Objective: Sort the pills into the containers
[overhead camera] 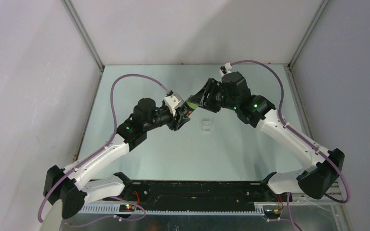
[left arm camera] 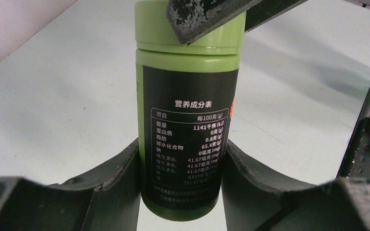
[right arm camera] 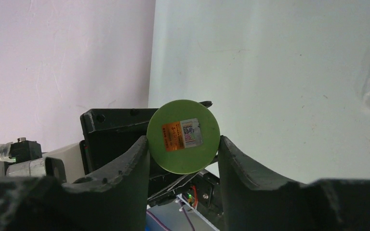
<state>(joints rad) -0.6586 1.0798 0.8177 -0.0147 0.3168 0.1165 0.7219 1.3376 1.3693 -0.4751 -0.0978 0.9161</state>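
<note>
Closest to my wrist cameras, the left gripper [left arm camera: 180,151] is squeezing the green bottle [left arm camera: 188,96] round its labelled body, while the right gripper [right arm camera: 183,144] is pinching its cap [right arm camera: 183,136] from the other end. I'm seeing the clear two-compartment container [overhead camera: 206,124] sitting on the table [overhead camera: 250,144], just near-right of the bottle and apart from both grippers. What it holds is too small to make out. Both arms are reaching inward from the near edge, elbows bent outward, wrists meeting at mid-table.
</note>
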